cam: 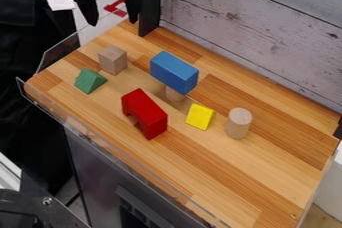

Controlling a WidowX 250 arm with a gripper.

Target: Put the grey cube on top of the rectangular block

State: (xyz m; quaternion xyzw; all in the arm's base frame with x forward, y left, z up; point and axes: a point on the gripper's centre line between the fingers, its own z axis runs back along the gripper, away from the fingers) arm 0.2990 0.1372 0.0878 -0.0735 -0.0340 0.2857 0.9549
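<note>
Grey cube point(113, 60) first: my gripper point(113, 20) hangs up past its far side, wide open, holding nothing; the blue block point(174, 72) is right of the cube

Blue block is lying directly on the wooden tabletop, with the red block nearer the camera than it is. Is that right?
Not quite: the camera view shows the blue block raised on a light wooden piece, not lying directly on the wooden tabletop. The red block is nearer the camera, as you say.
</note>
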